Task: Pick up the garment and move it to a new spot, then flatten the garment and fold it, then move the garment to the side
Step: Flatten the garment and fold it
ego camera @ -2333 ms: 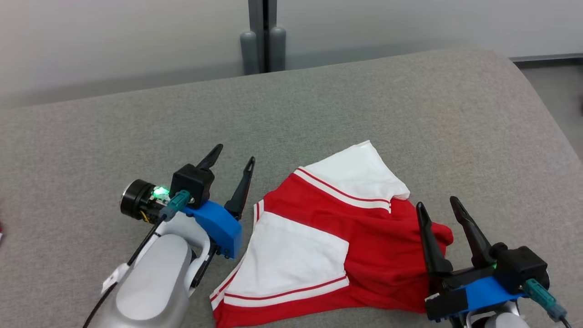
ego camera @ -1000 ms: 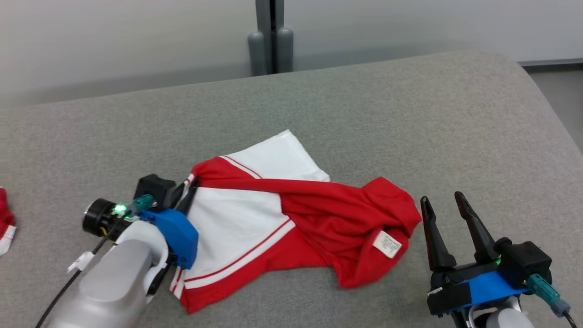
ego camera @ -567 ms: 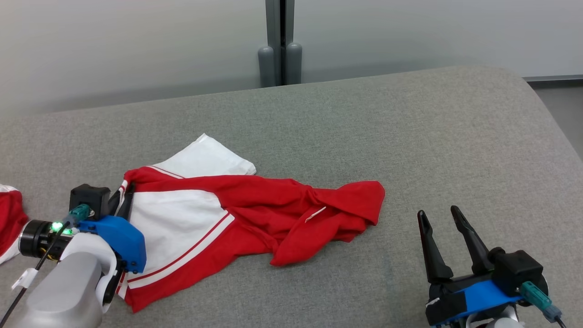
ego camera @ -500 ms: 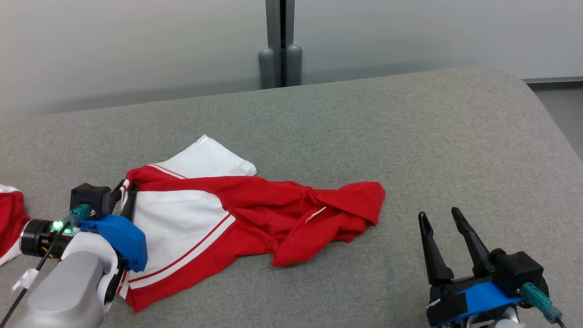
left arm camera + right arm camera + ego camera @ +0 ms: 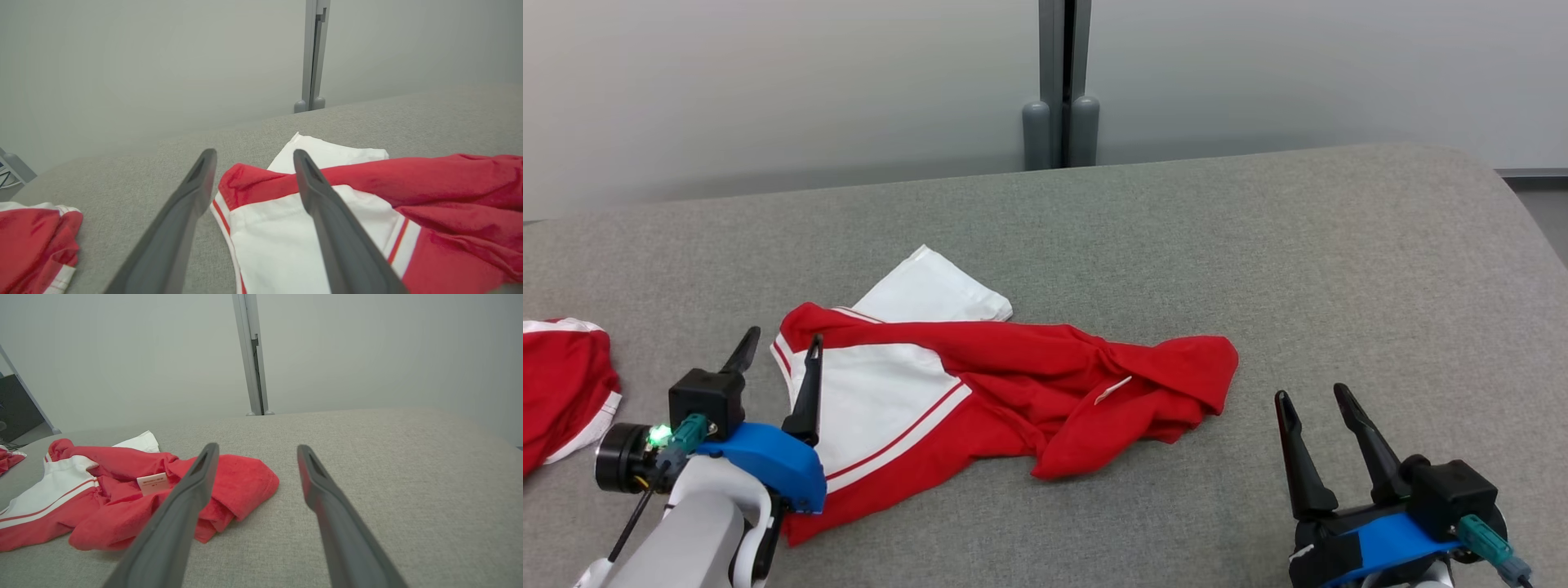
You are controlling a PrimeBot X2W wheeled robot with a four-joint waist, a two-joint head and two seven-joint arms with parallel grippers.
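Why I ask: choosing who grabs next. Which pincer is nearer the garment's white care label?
Right. The right pincer sits just off the garment's bunched red end, the care label to its left; the left pincer is at the opposite, white-panelled end.

Grey woven fabric surface [image 5: 1258, 245] w/ rounded far-right corner, fills most of head view. 2nd red-and-white garment [image 5: 560, 384] bunched at far left edge of surface, white trim w/ red stripe, partly cut off by frame. Behind surface: pale frosted wall panels [image 5: 768, 82], split by vertical grey metal post [image 5: 1060, 82] w/ two rounded grey caps [image 5: 1036, 135] at base. Strip of grey floor [image 5: 1547, 220] far right. Right wrist view: dark boxy obj [image 5: 16, 404] at left edge, can't ID.
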